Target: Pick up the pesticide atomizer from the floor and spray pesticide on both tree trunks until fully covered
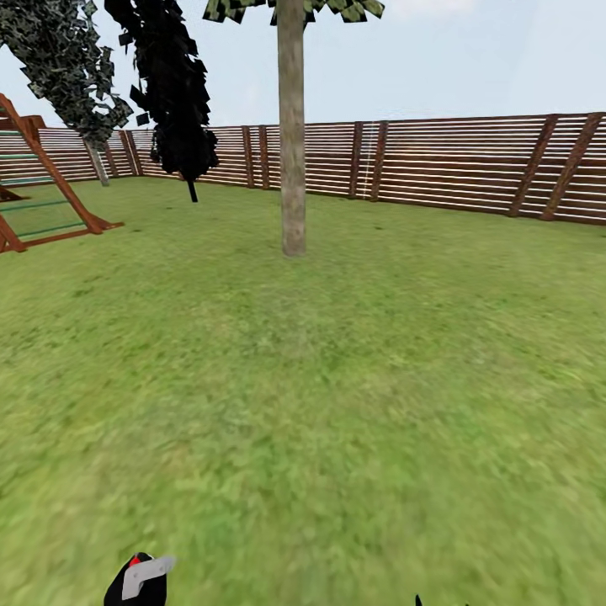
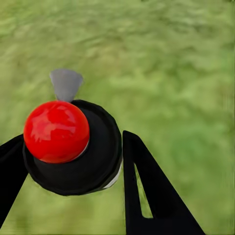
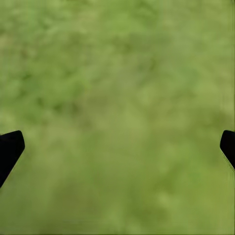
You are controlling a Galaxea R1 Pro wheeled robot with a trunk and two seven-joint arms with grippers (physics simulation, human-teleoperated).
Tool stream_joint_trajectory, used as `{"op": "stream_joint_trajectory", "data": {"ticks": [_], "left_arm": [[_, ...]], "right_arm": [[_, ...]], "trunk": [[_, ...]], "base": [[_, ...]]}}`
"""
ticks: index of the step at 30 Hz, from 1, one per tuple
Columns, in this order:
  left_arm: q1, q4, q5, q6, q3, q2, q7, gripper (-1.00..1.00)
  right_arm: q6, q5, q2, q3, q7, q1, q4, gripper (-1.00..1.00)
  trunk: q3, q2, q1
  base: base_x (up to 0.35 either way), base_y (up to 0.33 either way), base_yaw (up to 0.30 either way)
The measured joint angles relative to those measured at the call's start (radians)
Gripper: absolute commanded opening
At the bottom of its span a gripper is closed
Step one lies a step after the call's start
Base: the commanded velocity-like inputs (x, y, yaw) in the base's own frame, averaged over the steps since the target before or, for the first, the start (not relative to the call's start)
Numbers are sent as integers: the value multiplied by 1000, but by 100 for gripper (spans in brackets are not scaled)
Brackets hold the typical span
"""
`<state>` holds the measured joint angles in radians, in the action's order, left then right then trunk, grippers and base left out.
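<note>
We stand on the green lawn [image 1: 353,404] of the garden, which runs away to a brown slatted fence [image 1: 454,164] along the far side and around to the far left. One thick tree trunk [image 1: 292,135] of pale grey-tan bark rises straight from the grass a little left of centre, well ahead of us, with only the lower edge of its leaves showing at the top of the head view. We see no pale specks on its bark from here. Further off to the left, near the fence, stand a dark columnar tree [image 1: 172,84] on a thin stem and a grey-leaved tree [image 1: 63,63] that leans. At the far left edge is a brown wooden climbing frame [image 1: 42,181] with green rungs.

The pesticide atomizer [image 2: 73,147] sits in our left gripper [image 2: 68,166]: in the left wrist view its round black top carries a shiny red knob, and a grey nozzle juts out beyond it over the grass. The two black fingers [image 2: 147,191] stand close on either side of the black body, one seeming to touch it, so the gripper looks closed around it. In the head view the same atomizer [image 1: 139,579] shows at the near left edge, black with a grey spout and a spot of red.

Our right gripper [image 3: 117,142] hangs above bare grass with its two dark fingertips [image 3: 10,149] set wide apart, and there is nothing between them.
</note>
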<state>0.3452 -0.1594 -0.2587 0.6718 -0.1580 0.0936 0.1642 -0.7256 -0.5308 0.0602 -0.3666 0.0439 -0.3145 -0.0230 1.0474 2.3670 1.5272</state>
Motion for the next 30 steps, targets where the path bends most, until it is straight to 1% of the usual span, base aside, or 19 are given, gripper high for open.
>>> {"op": "stream_joint_trajectory", "data": {"ticks": [30], "left_arm": [[0,0,1,0,0,0,0,-100]], "right_arm": [[0,0,0,0,-1,0,0,100]], "trunk": [[0,0,0]], "base": [[340,0,0]]}}
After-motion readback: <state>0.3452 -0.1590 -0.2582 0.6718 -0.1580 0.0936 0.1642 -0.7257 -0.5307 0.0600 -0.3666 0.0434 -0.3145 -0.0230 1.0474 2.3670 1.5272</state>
